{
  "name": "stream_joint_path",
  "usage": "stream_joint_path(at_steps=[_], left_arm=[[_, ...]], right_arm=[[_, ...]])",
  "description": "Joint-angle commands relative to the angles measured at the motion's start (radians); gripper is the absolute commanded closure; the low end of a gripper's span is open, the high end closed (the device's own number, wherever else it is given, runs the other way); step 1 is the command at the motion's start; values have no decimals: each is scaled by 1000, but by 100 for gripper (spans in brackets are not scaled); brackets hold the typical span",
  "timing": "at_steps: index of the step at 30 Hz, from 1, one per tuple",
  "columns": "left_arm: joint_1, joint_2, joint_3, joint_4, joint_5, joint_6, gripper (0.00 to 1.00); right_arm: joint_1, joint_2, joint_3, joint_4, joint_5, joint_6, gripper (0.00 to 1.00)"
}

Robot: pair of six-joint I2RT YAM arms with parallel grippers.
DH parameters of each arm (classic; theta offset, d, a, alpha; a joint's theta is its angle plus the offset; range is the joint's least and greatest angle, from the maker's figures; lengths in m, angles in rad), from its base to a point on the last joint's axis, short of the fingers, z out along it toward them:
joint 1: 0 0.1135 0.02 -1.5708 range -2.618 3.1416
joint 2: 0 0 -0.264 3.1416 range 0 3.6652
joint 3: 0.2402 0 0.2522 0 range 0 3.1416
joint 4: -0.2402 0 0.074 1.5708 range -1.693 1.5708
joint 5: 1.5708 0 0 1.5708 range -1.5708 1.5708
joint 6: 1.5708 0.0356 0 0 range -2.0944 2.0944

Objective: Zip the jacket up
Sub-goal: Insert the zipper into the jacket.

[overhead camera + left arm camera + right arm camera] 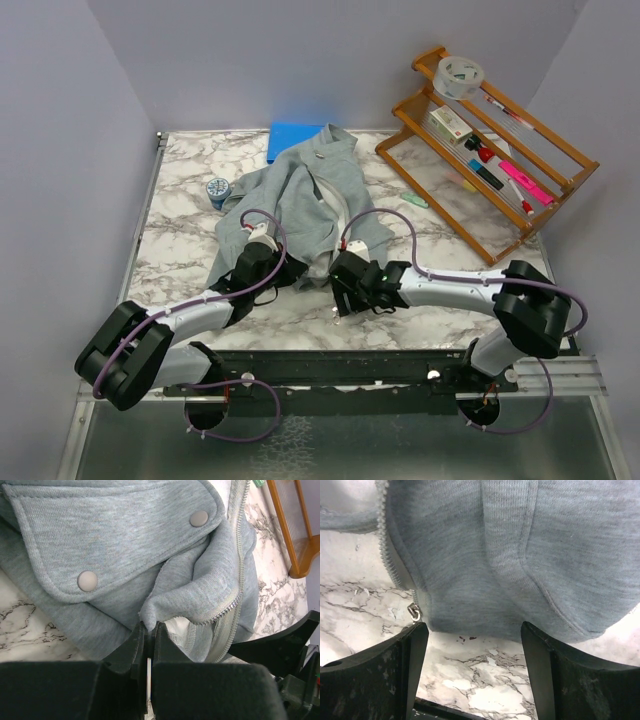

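**Seating the Zipper Base: Hazards at the Hem**

In the overhead view we find the jacket (300,195) lying unzipped at the centre of the table (180,260), with its hood toward 12 o'clock and its hem toward 6 o'clock. The left gripper (150,630) is fully closed and pinches a fold of the hem, near one row of zipper teeth (234,587). The right gripper (472,630) stands wide apart and holds nothing. Its fingers straddle the hem of the opposite panel. The zipper slider (413,611) lies at 9 o'clock in the right wrist view, just beside one finger.

We judge these faults likely:

1. **Lost pinch.** The left fingers hold only a thin fabric edge, so a firm pull may strip it free.
2. **Misaligned teeth.** The pinched panel is bunched and its tooth row curls, so its end may miss the slider.
3. **Wrong catch.** The slider sits at the edge of the right gap, so closing here may trap fleece instead.
4. **Skidding.** The slider is small and lies low on the marble, so the fingers may push it aside.
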Motion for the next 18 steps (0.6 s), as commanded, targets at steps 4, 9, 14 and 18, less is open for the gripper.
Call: stream_joint_path(at_steps=[4,9,14,18], left_arm=[[9,-21,7,20,15,6,100],[11,-22,6,20,16,6,100],[11,-17,8,20,15,6,100],[11,-15,8,20,14,7,100]], right_arm=[[6,60,33,-2,9,-17,21],[6,75,41,11,-6,-19,21],[6,74,40,13,-6,-19,19],[6,75,40,13,-7,-18,16]])
